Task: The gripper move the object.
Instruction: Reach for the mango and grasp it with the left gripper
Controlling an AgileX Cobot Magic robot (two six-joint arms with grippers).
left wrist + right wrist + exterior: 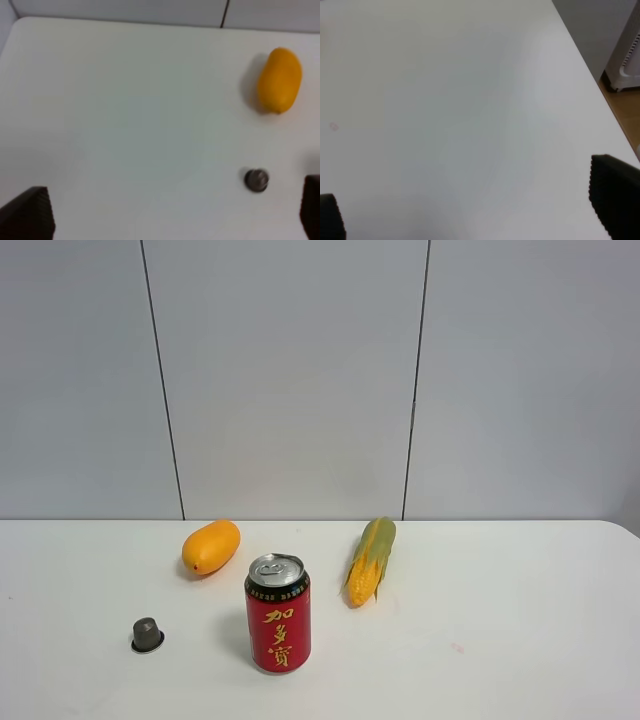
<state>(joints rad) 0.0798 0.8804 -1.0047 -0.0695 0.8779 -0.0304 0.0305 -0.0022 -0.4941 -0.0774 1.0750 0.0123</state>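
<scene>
White table (520, 640), your left gripper (170, 212) spread wide, empty; straddle the mango (279, 80) across its narrow width, avoid the cap (257, 180).

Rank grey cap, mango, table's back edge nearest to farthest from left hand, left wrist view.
1. Grey cap: nearest, close to the left hand.
2. Mango: farther, beyond the cap.
3. Table's back edge: farthest, past both.

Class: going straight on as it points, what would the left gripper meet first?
Probably only the bare white tabletop; the small grey cap and smooth orange oval fruit lie to one side of the open left gripper.
</scene>
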